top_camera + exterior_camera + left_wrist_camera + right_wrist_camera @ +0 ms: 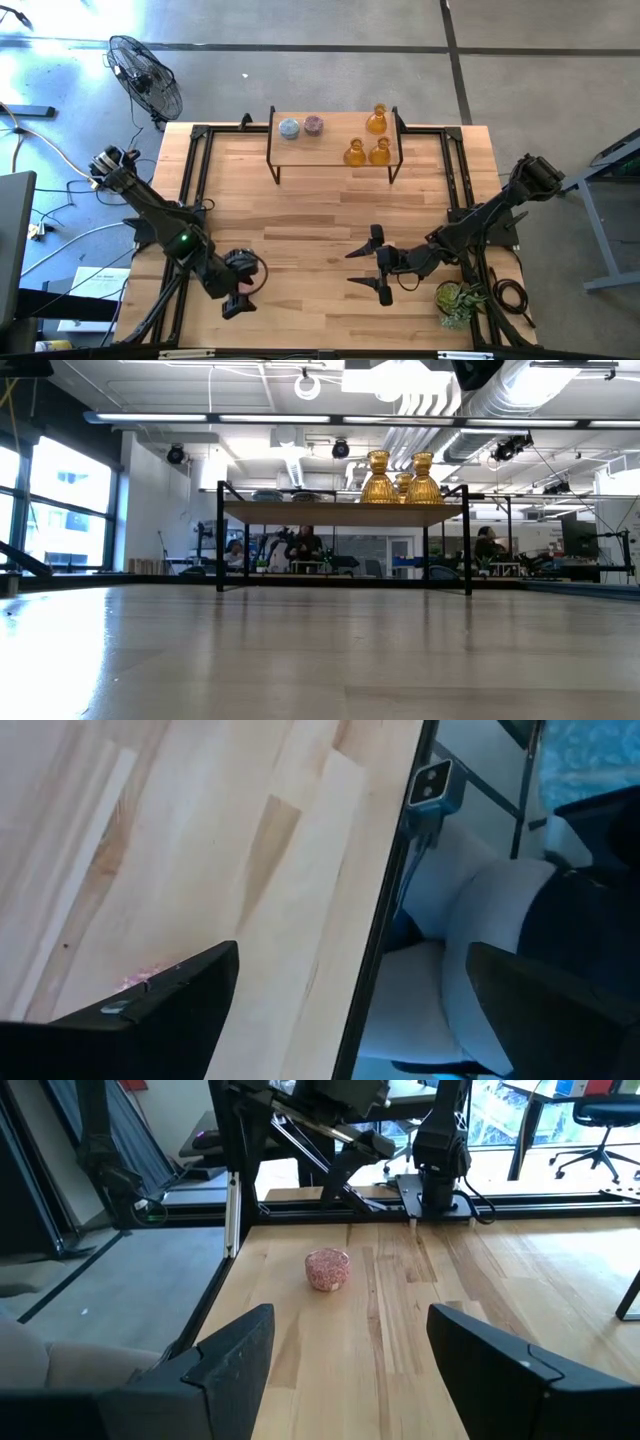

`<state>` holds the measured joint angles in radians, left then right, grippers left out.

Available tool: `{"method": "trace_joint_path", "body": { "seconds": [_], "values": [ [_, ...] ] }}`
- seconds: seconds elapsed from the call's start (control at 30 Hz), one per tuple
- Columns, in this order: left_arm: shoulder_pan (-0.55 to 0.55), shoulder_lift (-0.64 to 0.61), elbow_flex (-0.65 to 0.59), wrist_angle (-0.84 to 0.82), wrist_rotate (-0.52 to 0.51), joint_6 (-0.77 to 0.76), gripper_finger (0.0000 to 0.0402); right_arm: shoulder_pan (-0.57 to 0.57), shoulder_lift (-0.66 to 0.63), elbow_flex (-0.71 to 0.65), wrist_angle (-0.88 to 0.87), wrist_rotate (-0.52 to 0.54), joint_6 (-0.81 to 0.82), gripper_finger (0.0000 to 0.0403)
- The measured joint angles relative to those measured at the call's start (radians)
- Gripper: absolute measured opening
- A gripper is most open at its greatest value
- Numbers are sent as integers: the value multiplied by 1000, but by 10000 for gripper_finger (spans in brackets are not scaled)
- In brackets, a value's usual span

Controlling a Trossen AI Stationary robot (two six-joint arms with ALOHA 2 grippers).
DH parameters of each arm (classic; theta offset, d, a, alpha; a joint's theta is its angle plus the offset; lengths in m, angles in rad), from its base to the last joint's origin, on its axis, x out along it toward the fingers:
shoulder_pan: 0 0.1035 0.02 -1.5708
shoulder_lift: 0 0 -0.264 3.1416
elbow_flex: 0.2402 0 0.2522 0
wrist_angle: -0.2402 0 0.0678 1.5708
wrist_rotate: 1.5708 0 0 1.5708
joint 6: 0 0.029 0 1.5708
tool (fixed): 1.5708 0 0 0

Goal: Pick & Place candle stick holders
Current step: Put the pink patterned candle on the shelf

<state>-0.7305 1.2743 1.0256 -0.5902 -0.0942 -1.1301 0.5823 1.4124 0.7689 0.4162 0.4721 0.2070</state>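
- At the 12 o'clock edge of the bench, a small raised wooden shelf on black legs carries five candle stick holders.
- On the shelf: a squat round pale blue holder at its 9 o'clock end, with a squat round pink holder just beside it.
- Also on the shelf, toward 3 o'clock: three amber flask-shaped holders with narrow necks, one at the far edge and two side by side at the near edge. In the low view they read as translucent golden glass, and two of the three stand nearest the camera.
- A second pink holder stands on the bench near the 8 o'clock corner; it is squat, rounded and mottled pink. In the high view it sits at the left gripper.
- Left gripper: well above the 8 o'clock corner, beside the bench edge. Jaws stand apart in the left wrist view; a pink trace shows at one finger, but contact cannot be confirmed.
- Right gripper: over the bench at about 5 o'clock, pointed toward 9 o'clock, jaws spread wide and holding nothing.
- A green leafy plant sits at the 4 o'clock corner.
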Motion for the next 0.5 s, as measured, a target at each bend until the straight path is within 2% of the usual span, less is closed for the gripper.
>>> {"method": "trace_joint_path", "body": {
  "seconds": [0.5],
  "values": [
    [-3,0,0,21,-27,-21,386,-7,0,0,10,4,2,259]
  ]
}}
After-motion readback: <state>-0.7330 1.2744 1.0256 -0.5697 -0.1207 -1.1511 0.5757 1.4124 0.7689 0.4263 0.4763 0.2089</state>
